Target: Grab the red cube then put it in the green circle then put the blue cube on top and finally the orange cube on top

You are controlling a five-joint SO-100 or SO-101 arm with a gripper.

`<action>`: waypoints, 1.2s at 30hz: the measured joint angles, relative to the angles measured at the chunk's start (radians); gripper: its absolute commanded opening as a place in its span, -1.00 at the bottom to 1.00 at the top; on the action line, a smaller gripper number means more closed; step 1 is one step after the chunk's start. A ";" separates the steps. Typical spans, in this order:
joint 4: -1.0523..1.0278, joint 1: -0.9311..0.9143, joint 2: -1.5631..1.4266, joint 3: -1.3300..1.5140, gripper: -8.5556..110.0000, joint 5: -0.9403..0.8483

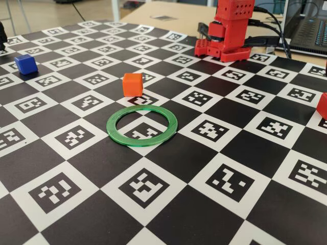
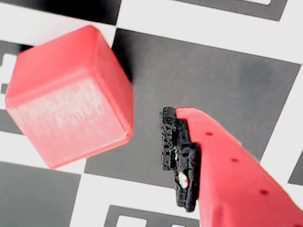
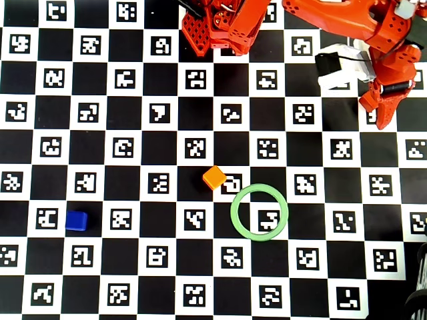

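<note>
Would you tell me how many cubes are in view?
3: the blue cube far left in the overhead view, the orange cube just outside the green circle, the red cube beside the gripper finger in the wrist view.

green circle (image 3: 235, 220) centre open, orange cube (image 3: 214, 177) just beside its rim, blue cube (image 3: 77, 221) well apart

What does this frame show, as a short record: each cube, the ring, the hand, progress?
red cube: on the board, beside the hand's padded finger, a gap between them
green ring: flat on the board, nothing inside
orange cube: just outside the ring, to its upper left in the overhead view, not touching
blue cube: far left in the overhead view
hand: upper right in the overhead view; open or shut unclear
progress: stack not started
</note>
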State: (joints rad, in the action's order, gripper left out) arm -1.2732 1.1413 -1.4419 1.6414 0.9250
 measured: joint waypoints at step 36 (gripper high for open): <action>0.302 0.037 -0.029 0.198 -0.11 -0.037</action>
State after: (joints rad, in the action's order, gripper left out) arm -0.9710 1.1781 -1.4711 1.8392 0.8882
